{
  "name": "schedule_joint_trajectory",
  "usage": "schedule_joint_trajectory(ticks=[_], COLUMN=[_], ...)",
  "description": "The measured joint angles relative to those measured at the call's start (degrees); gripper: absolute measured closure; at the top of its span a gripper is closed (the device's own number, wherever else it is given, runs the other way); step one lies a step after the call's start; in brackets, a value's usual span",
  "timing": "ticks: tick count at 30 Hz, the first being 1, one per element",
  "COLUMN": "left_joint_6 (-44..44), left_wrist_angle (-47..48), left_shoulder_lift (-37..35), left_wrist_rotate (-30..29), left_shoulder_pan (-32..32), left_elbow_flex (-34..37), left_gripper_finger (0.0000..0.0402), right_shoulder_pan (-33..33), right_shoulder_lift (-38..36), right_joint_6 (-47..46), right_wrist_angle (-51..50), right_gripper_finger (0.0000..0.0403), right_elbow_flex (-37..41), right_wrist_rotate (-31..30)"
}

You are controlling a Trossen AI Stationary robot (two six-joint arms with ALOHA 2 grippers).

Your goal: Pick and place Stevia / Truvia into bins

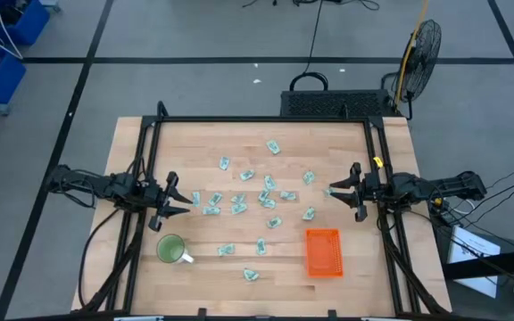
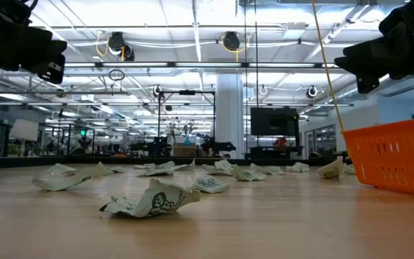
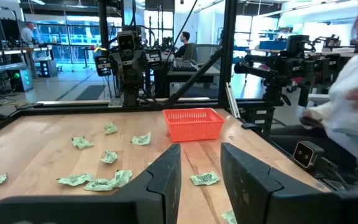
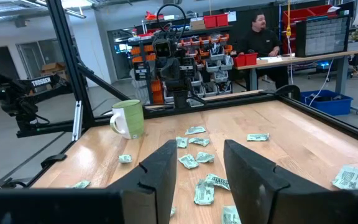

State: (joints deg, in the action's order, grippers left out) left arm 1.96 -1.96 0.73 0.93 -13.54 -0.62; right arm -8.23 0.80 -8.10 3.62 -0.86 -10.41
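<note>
Several pale green and white sachets [image 1: 239,198] lie scattered flat on the wooden table [image 1: 194,143]; they also show crumpled in the low view [image 2: 153,200]. The orange tray [image 1: 323,252] stands at the near right and holds nothing that I can see. My left gripper [image 1: 186,201] is open and empty above the table's left side, left of the sachets. My right gripper [image 1: 330,193] is open and empty above the table's right side, right of the sachets and beyond the tray.
A green mug [image 1: 170,249] stands on the table near the left, close to the near edge. A black frame [image 1: 266,119] runs along the table's far and side edges. A person's sleeve and hand [image 3: 347,93] show beyond the table in the left wrist view.
</note>
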Motion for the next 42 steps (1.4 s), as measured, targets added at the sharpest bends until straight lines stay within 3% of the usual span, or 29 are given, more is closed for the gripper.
schedule_joint_trajectory(ticks=[33,42], left_joint_6=[-1.8,5.6], left_wrist_angle=[-0.3,-8.9], left_shoulder_lift=[0.0,0.0], left_wrist_rotate=[0.0,0.0], left_shoulder_pan=[0.0,0.0], left_elbow_flex=[0.0,0.0], left_gripper_finger=[0.0282,0.0282], right_shoulder_pan=[0.0,0.0], right_shoulder_lift=[0.0,0.0], right_joint_6=[0.0,0.0], right_wrist_angle=[0.0,0.0], right_gripper_finger=[0.0277,0.0277], right_elbow_flex=[0.0,0.0], right_wrist_rotate=[0.0,0.0])
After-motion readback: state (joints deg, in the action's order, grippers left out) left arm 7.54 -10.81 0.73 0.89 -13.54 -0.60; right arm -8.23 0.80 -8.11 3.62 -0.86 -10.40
